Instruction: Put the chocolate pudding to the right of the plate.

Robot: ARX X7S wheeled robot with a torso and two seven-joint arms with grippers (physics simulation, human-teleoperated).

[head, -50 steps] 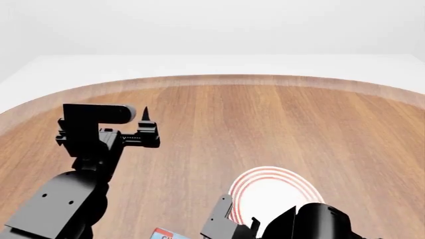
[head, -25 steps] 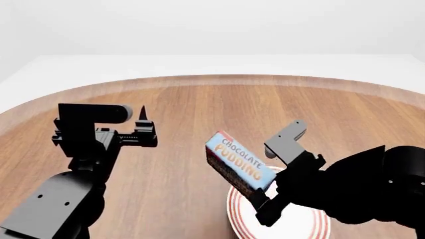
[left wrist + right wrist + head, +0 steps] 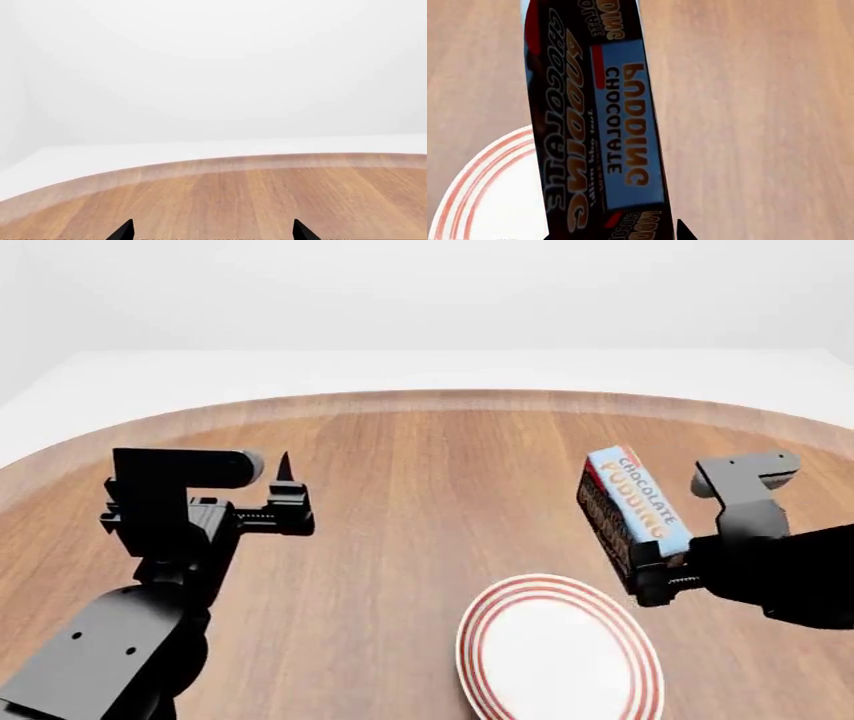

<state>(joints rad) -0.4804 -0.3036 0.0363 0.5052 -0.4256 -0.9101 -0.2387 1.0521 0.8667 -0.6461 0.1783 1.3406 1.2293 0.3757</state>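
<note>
The chocolate pudding is a dark brown carton with a light blue lettered top. It hangs tilted above the table, just beyond the far right rim of the plate. My right gripper is shut on it. In the right wrist view the chocolate pudding fills the middle, clamped by the right gripper, with the red-ringed plate below and beside it. My left gripper hovers open and empty over the left of the table. Only the left gripper's tips show in its wrist view.
The round wooden table has a pale raised rim curving along the far side, with white floor beyond. Bare wood lies to the right of the plate. The table's rim also faces the left wrist camera.
My right gripper has swung the chocolate pudding from over the plate's left side across to beyond its right rim. The left arm has barely moved.
</note>
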